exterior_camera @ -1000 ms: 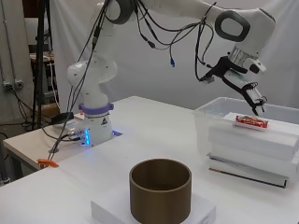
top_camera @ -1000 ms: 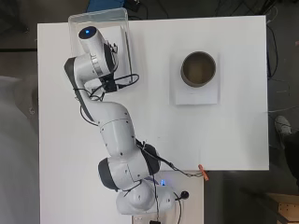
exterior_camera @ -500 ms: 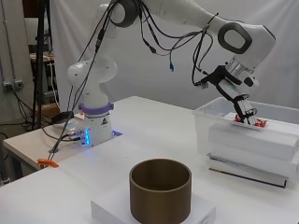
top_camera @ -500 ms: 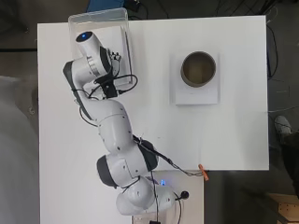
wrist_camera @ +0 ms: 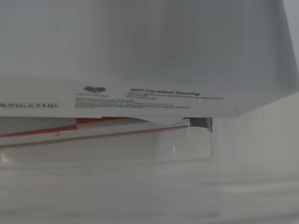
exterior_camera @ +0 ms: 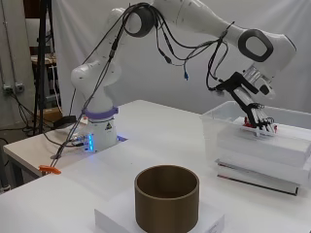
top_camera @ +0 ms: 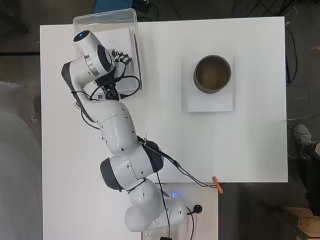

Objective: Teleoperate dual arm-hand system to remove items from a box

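**Inside the clear box: hand down on the red item**

At the far corner of the surface (exterior_camera: 160, 126) I have the arm reaching over the near wall of the clear plastic box (exterior_camera: 216, 124), with the hand (exterior_camera: 256, 112) pointing down into it. In the side view the fingers (exterior_camera: 262, 124) are lowered onto a small red item (exterior_camera: 249, 125) that lies on top of the white slabs (exterior_camera: 272, 145) stacked inside the box. Only slivers of red show on either side of the fingertips, so I cannot tell what the item is. The fingers are still open over it, not pinching it, but I cannot tell whether they rest on it.

From overhead, the hand (top_camera: 120, 57) shows as dark fingers poking out beside the arm's wrist, over the box (top_camera: 102, 20) and close to its right-hand wall; the red item is hidden there.

The wrist view looks at a white printed panel with a thin red edge (wrist_camera: 56, 130) beneath it, seen through clear plastic.

Well apart from the box, a brown cylindrical container (top_camera: 212, 74) stands upright on a white block (top_camera: 210, 102).
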Controlling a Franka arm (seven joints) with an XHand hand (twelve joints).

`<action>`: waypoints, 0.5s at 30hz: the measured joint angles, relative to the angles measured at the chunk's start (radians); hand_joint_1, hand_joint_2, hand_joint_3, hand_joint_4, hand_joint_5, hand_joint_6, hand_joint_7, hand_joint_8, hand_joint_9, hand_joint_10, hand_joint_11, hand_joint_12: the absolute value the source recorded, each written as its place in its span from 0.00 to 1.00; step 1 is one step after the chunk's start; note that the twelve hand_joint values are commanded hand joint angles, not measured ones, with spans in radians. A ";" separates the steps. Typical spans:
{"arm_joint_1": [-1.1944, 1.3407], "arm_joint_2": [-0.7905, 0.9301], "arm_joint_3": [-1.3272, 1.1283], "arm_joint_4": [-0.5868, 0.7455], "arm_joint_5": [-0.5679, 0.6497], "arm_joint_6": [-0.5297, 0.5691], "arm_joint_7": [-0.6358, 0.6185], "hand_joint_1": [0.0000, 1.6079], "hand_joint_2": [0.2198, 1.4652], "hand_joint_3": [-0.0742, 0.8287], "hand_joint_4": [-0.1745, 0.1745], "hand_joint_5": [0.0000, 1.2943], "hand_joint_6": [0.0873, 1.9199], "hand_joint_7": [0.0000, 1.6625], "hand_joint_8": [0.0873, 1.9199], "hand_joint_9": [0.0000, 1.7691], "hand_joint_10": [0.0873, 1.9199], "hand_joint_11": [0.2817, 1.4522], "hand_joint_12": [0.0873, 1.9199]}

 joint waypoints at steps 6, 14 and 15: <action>0.011 0.007 -0.006 -0.008 0.020 0.030 -0.004 0.63 0.72 0.09 0.90 0.63 0.79 0.64 0.84 0.73 0.81 0.56 0.75; 0.001 -0.219 -0.040 -0.403 0.066 0.516 -0.038 0.66 0.79 0.10 1.00 0.66 0.99 0.74 1.00 0.82 1.00 0.68 0.93; 0.001 -0.224 -0.043 -0.405 0.068 0.519 -0.042 0.63 0.79 0.10 1.00 0.64 0.89 0.74 1.00 0.82 1.00 0.68 0.93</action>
